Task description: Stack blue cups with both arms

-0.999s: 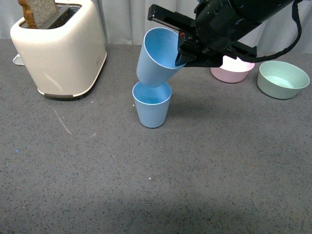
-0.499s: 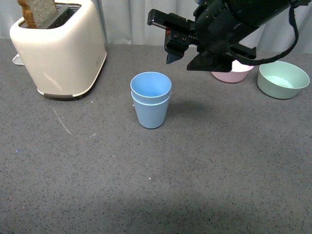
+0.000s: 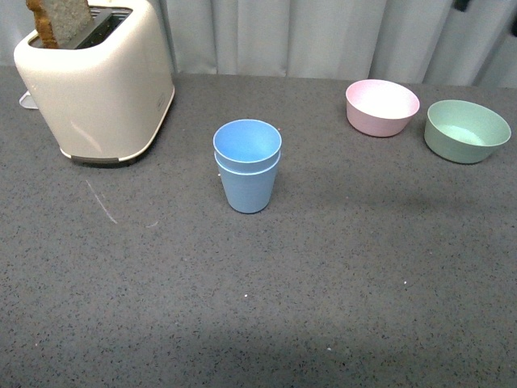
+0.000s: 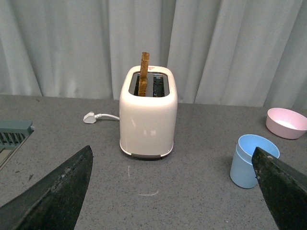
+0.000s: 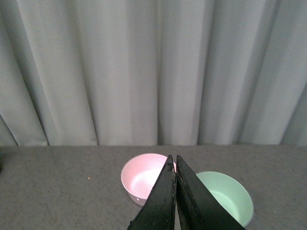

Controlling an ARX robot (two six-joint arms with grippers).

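The two blue cups [image 3: 247, 166] stand nested, one inside the other, upright on the grey table's middle. Neither gripper touches them, and neither arm shows in the front view. In the left wrist view my left gripper [image 4: 171, 149] is open and empty, its fingers [image 4: 57, 191] spread wide, and the nested blue cups [image 4: 249, 163] stand just beyond one fingertip. In the right wrist view my right gripper [image 5: 172, 158] is shut on nothing, high above the table and away from the cups, which do not show there.
A cream toaster [image 3: 97, 81] with a slice of bread stands at the back left, with its plug [image 4: 90, 117] lying behind it. A pink bowl [image 3: 382, 107] and a green bowl [image 3: 468, 131] sit at the back right. Curtains hang behind the table.
The right gripper let go of the tilted upper cup, which dropped into the lower one. The right arm then pulled up and away, out of the front view.
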